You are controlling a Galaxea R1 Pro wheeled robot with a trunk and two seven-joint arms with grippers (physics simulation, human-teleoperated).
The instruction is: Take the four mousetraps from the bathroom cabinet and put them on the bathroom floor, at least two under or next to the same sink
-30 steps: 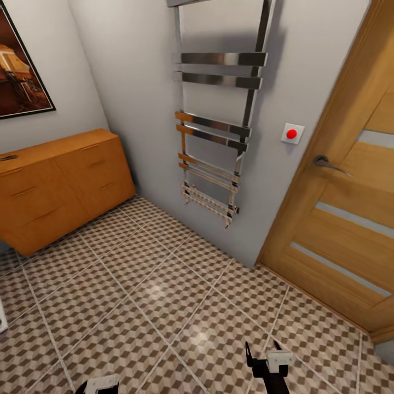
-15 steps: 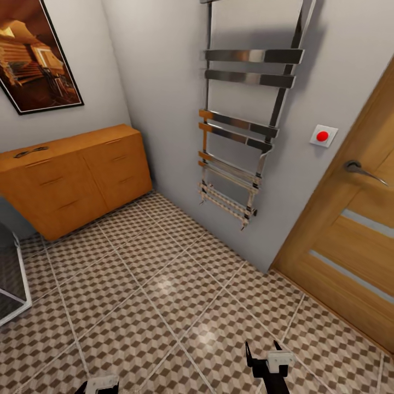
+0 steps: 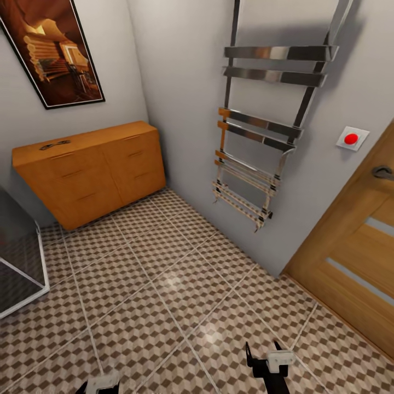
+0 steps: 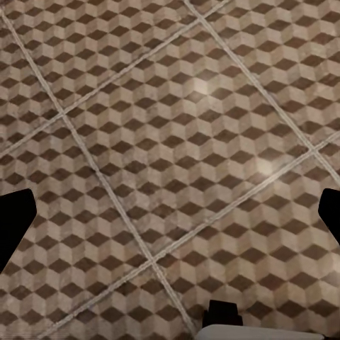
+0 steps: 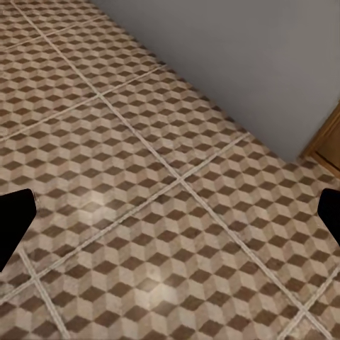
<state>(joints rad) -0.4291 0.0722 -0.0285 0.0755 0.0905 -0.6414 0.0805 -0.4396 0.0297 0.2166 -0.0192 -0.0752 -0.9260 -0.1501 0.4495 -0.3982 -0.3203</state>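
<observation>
The cabinet [image 3: 87, 169], low and orange-brown with bar handles, stands against the far left wall. A small dark thing [image 3: 54, 145] lies on its top, too small to tell whether it is a mousetrap. The bathroom floor [image 3: 180, 284] of cube-pattern tiles stretches from the cabinet to me. My right gripper [image 3: 266, 350] hangs open over the tiles near the view's lower edge. My left gripper [image 3: 101, 384] barely shows at the bottom edge. In the wrist views the left gripper [image 4: 170, 219] and right gripper [image 5: 170, 216] have their fingers spread wide over bare floor [image 4: 170, 142], holding nothing. The sink is out of view.
A chrome towel radiator [image 3: 268, 137] hangs on the grey wall ahead. To the right are a wooden door [image 3: 350, 262] and a red wall button [image 3: 351, 138]. A glass shower corner [image 3: 16, 257] stands at the left, and a framed picture [image 3: 54, 49] hangs above the cabinet.
The camera has turned left, so the whole picture has shifted right: the cabinet sits nearer the middle and the glass shower corner has come into view. The grippers hold the same pose.
</observation>
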